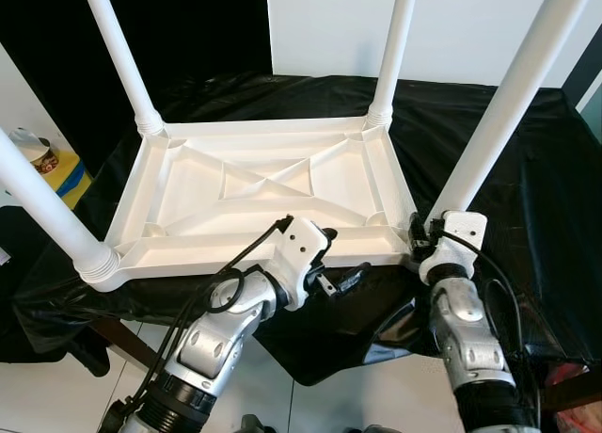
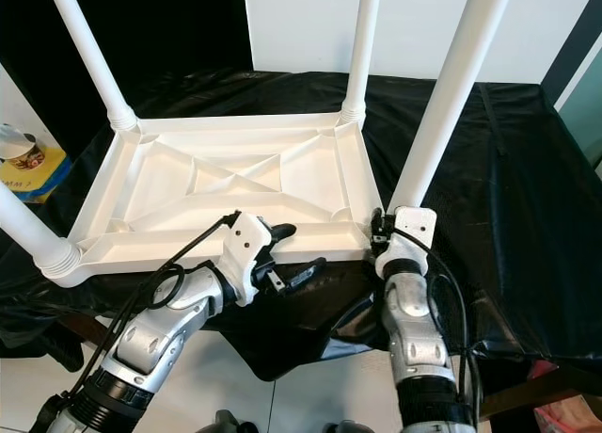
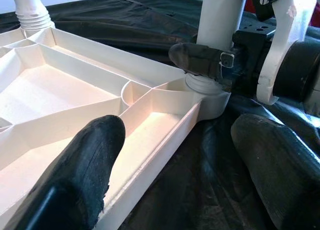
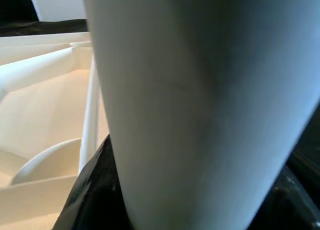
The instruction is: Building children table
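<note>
The white plastic table top lies upside down on a surface draped in black sheeting, its ribbed underside facing up and its four legs standing up out of the corner sockets. At the near left corner a leg leans out past the draped edge, over open floor; beyond it on the far left sits a small yellow-and-blue box. The far left leg and far right leg rise by the far edge, with a dark gap and a white wall panel behind them. Wide bare sheeting lies right of the table top, while its near rim sits just inside the near edge of the drape, which hangs down toward the white floor.

The left gripper is at the near rim, right of centre. Its fingers are spread: in the left wrist view one finger hangs over the rim's inner channel and the other lies outside over the black sheeting, neither clearly touching the plastic.

At the near right corner the right gripper is at the base of the near right leg, just above its socket. The left wrist view shows a black finger pressed across the leg; the other finger is hidden behind it, so the clamp appears closed on the leg.
</note>
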### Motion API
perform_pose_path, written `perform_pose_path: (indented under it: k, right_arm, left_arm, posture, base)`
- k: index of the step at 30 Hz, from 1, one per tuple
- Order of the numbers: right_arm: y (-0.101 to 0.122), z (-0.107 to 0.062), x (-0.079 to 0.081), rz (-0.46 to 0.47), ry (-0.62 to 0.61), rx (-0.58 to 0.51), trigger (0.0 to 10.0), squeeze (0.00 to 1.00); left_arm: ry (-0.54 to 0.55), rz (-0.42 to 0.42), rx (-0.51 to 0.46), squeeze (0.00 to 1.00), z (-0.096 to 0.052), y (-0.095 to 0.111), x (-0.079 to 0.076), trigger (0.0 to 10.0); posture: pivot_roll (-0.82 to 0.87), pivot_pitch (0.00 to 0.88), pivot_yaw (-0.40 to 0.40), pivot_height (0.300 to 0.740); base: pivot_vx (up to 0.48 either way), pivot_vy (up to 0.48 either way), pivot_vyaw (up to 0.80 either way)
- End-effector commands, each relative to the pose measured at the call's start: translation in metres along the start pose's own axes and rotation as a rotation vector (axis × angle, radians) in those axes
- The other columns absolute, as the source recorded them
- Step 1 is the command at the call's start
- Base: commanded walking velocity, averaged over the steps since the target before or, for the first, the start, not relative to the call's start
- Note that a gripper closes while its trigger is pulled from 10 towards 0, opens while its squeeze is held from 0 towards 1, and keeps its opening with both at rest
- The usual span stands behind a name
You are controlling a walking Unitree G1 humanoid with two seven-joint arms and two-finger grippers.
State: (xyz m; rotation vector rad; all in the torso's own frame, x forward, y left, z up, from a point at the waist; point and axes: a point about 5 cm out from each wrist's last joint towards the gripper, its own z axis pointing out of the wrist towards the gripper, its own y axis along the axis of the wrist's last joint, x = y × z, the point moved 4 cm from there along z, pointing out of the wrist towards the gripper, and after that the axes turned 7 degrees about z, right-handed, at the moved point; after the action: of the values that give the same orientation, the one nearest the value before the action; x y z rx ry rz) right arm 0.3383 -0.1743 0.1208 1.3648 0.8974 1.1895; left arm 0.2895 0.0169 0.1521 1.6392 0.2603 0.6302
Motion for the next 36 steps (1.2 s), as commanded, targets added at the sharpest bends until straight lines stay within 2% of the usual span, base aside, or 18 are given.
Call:
perform_pose_path:
  k: [1,3,10,19,20,21,22,29,30,32,33,36]
  right_arm:
    - [-0.026,-0.009,-0.012,-0.010,-0.066,0.106,10.0,0.00]
    - [-0.024,-0.010,-0.005,0.009,-0.046,0.099,10.0,0.00]
    - [-0.018,-0.014,0.005,0.017,-0.010,0.072,10.0,0.00]
    - [-0.013,-0.014,0.005,0.008,-0.019,0.053,10.0,0.00]
    - [-0.011,-0.014,0.006,0.011,-0.005,0.043,10.0,0.86]
    - [-0.010,-0.014,0.007,0.015,0.006,0.037,10.0,0.86]
    - [-0.007,-0.014,0.009,0.019,0.020,0.024,10.0,1.00]
    - [0.008,-0.015,0.013,0.029,0.125,-0.038,10.0,1.00]
    - [0.010,-0.015,0.013,0.029,0.140,-0.042,10.0,0.87]
    - [0.012,-0.015,0.011,0.031,0.159,-0.045,10.0,0.87]
    - [0.013,-0.015,0.010,0.031,0.171,-0.048,10.0,0.00]
    - [0.015,-0.015,0.008,0.031,0.202,-0.049,10.0,0.00]
  left_arm:
    - [-0.058,0.002,-0.008,0.00,0.000,0.002,-0.006,10.0]
    - [-0.059,0.001,-0.007,0.00,-0.001,0.002,-0.006,10.0]
    - [-0.058,0.002,-0.008,0.00,-0.002,0.003,-0.005,10.0]
    - [-0.055,0.000,-0.010,0.00,-0.002,0.003,-0.005,10.0]
    - [-0.054,-0.001,-0.009,0.00,-0.002,0.003,-0.005,10.0]
    - [-0.054,-0.001,-0.009,0.00,-0.002,0.003,-0.005,10.0]
    - [-0.053,-0.001,-0.009,0.00,-0.002,0.003,-0.005,10.0]
    - [-0.053,-0.005,-0.009,0.00,-0.003,0.003,-0.005,10.0]
    - [-0.053,-0.006,-0.009,0.00,-0.003,0.003,-0.005,10.0]
    - [-0.053,-0.007,-0.008,0.00,-0.003,0.003,-0.006,10.0]
    - [-0.053,-0.007,-0.008,0.00,-0.004,0.003,-0.006,10.0]
    - [-0.053,-0.008,-0.008,0.00,-0.004,0.003,-0.006,10.0]
  posture:
    - [-0.12,0.060,-0.002,0.740]
    - [-0.11,0.060,0.001,0.740]
    - [-0.11,0.061,0.004,0.740]
    - [-0.12,0.066,0.004,0.740]
    - [-0.11,0.068,0.004,0.740]
    - [-0.11,0.068,0.004,0.740]
    - [-0.11,0.071,0.004,0.740]
    - [-0.12,0.082,0.007,0.740]
    - [-0.12,0.082,0.007,0.740]
    - [-0.12,0.083,0.007,0.740]
    - [-0.12,0.083,0.007,0.740]
    - [-0.12,0.087,0.008,0.740]
  base:
    - [0.000,0.000,0.00]
    - [0.000,0.000,0.00]
    - [0.000,0.000,0.00]
    - [0.000,0.000,0.00]
    - [0.000,0.000,0.00]
    - [0.000,0.000,0.00]
    - [0.000,0.000,0.00]
    - [0.000,0.000,0.00]
    - [0.000,0.000,0.00]
    - [0.000,0.000,0.00]
    - [0.000,0.000,0.00]
    - [0.000,0.000,0.00]
